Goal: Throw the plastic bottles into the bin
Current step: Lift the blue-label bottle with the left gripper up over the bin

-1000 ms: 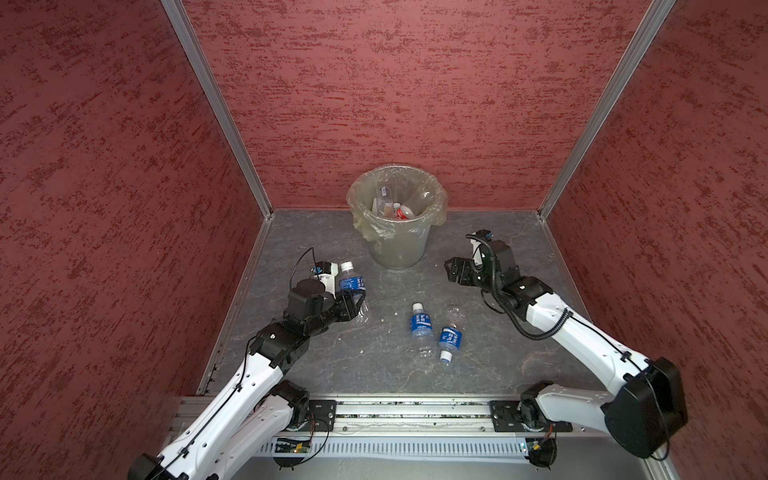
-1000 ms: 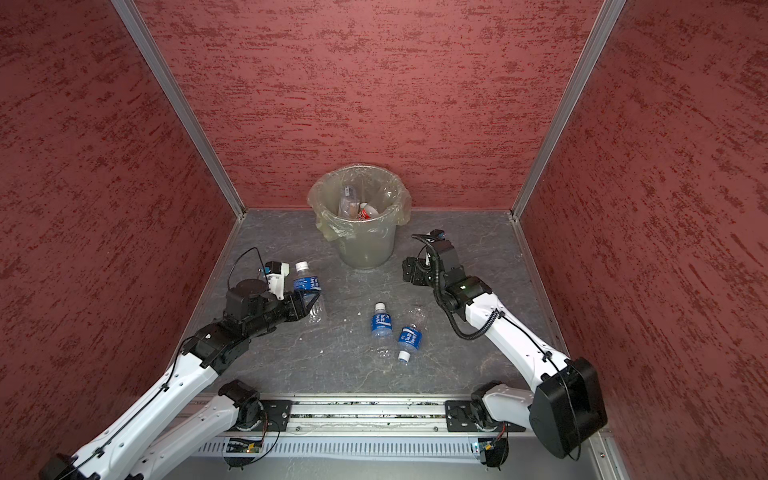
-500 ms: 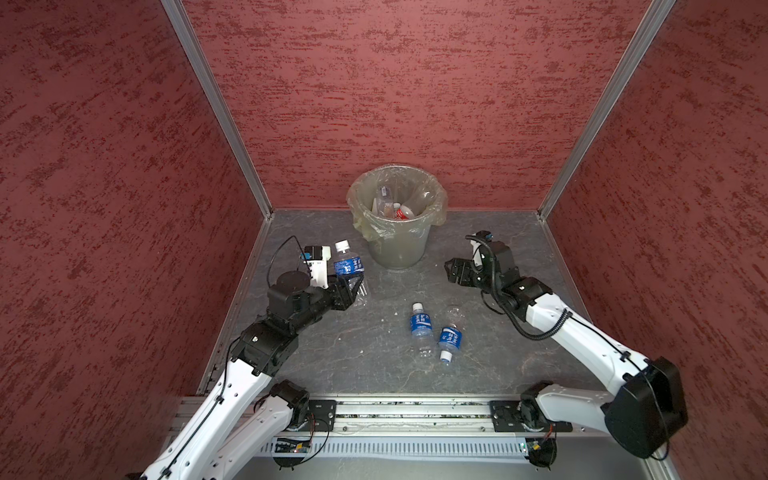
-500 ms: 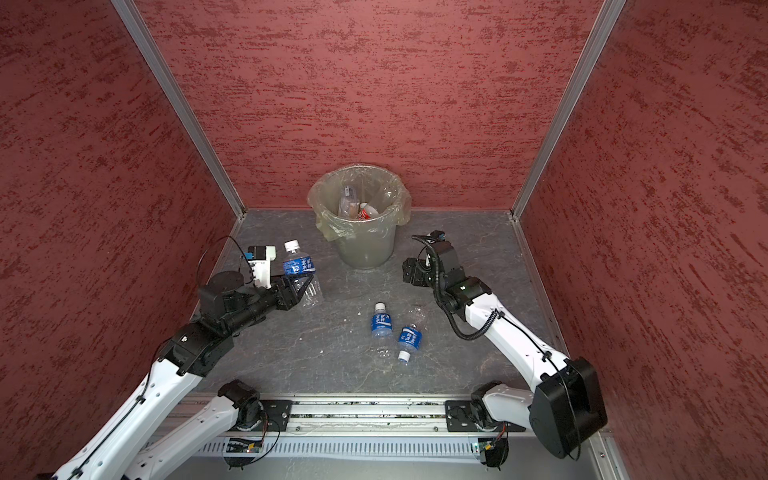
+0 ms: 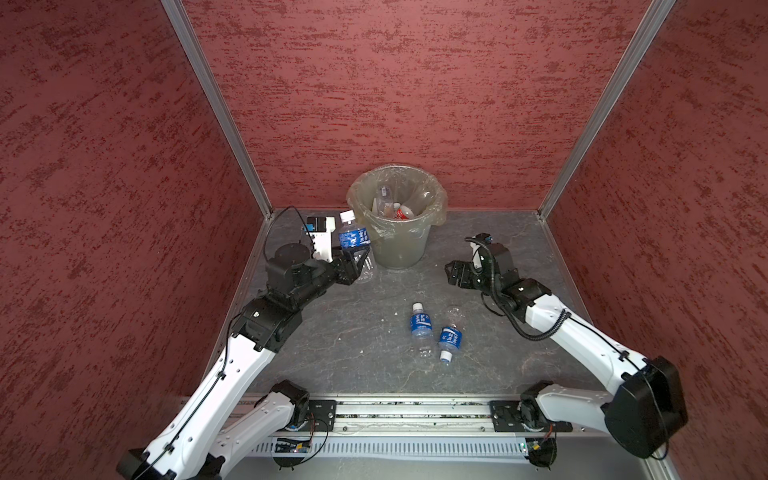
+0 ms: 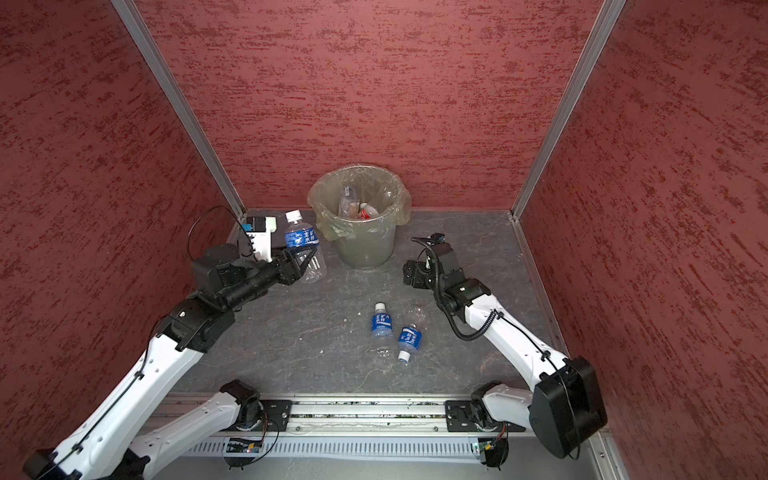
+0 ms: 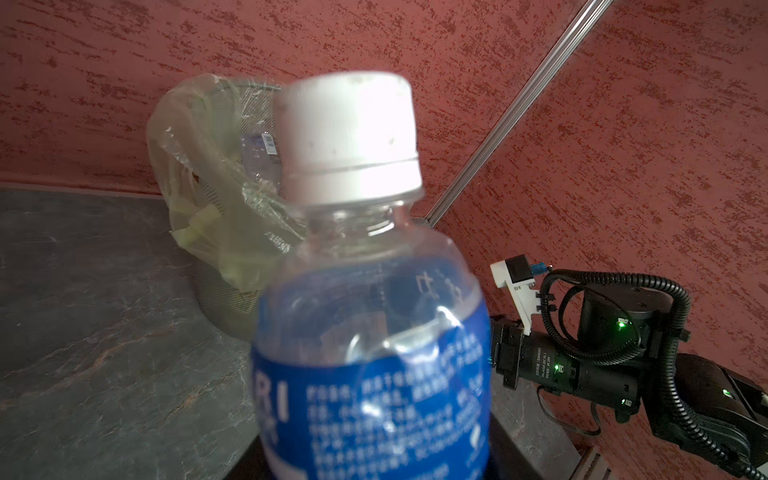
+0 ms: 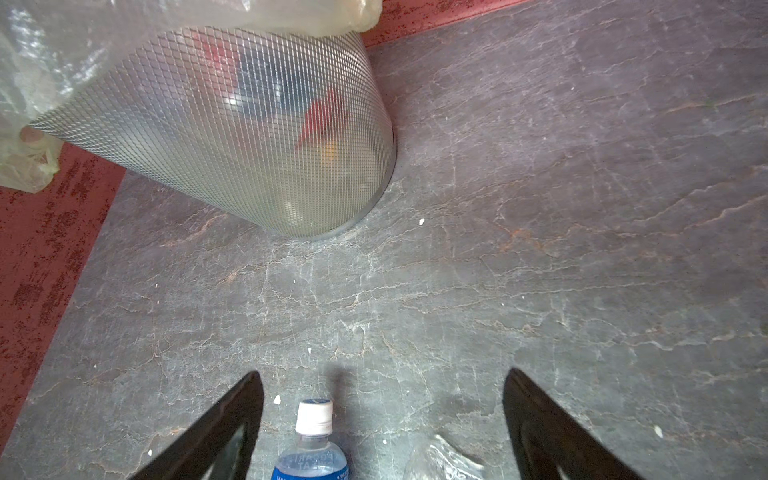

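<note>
Presently, on the left, a small clear plastic bottle with a blue label and a white cap is gripped low on its body by the clenched left tool. It is held tilted off the grey stone-patterned tabletop, just beside the rim of the round grey-green mesh-walled bin and not over its opening. The bin is lined with a translucent yellowish bag.

Further right, at the middle of the tabletop, two more blue-labelled clear bottles are seen lying side by side, with a small gap between them. One has its cap turned toward the bin and the other has its cap turned away.

On the right, the right tool is spread wide and nothing is grasped. It hangs near the bin and apart from the lying pair.

Several risks can be judged from here:
- If the held bottle is let go where it is, it is likely to fall outside the bin.
- The thin wall may give under the squeeze, so the bottle may slip.
- The folded bag may be snagged on the way over the rim, or the light bin may be nudged.
- When one of the lying pair is taken, its neighbour may be pushed and set rolling.

Counted:
- two tools
- one bin
- one bottle held
- two bottles on the tabletop
- at least two bottles inside the bin, where the full number cannot be made out
</note>
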Robot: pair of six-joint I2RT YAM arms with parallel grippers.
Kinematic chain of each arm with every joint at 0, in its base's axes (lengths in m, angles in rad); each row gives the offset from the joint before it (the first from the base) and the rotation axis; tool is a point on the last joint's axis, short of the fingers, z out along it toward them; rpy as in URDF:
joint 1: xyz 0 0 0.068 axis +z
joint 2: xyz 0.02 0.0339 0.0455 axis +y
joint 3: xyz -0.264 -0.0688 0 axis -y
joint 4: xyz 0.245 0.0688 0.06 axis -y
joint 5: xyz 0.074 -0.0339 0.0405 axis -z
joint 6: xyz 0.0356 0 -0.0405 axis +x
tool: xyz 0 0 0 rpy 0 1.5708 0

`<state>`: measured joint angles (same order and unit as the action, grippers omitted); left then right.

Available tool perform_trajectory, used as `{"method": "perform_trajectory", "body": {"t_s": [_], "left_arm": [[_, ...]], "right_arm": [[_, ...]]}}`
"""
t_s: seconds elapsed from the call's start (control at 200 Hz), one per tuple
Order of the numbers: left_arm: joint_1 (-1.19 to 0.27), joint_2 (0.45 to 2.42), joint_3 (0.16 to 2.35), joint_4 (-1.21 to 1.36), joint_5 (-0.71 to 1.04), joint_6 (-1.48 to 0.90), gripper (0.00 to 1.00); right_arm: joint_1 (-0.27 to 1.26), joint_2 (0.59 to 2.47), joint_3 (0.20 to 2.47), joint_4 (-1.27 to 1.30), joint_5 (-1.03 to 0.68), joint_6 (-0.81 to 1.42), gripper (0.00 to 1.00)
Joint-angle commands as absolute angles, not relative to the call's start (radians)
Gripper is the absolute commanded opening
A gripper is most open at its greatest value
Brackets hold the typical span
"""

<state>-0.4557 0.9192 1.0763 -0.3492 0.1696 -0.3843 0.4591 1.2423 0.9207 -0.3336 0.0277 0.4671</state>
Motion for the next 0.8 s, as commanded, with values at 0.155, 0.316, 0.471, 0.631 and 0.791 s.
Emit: {"method": "perform_trajectory", "body": {"t_s": [0.155,0.316,0.471,0.631,0.791], "left_arm": [[-0.453,1.183,1.306,-0.122,0.204,-0.326,0.52],[-0.422,1.523,1.61,-0.1,0.241,-0.294,0.78],[-0.359,1.915,2.053,-0.284,0.298,-0.299,1.0],[-0.292,2.031,2.201,-0.28,0.323,-0.354,1.0],[-0.293,1.997,2.181,-0.264,0.321,-0.333,1.0]], "right_arm": [[0.456,1.207,0.927,-0.336,0.051,0.479,0.91],[0.454,1.196,0.935,-0.341,0.05,0.485,0.91],[0.456,1.182,0.931,-0.339,0.043,0.497,0.91],[0.456,1.158,0.915,-0.338,0.034,0.511,0.91],[0.457,1.143,0.903,-0.342,0.029,0.51,0.91]]}}
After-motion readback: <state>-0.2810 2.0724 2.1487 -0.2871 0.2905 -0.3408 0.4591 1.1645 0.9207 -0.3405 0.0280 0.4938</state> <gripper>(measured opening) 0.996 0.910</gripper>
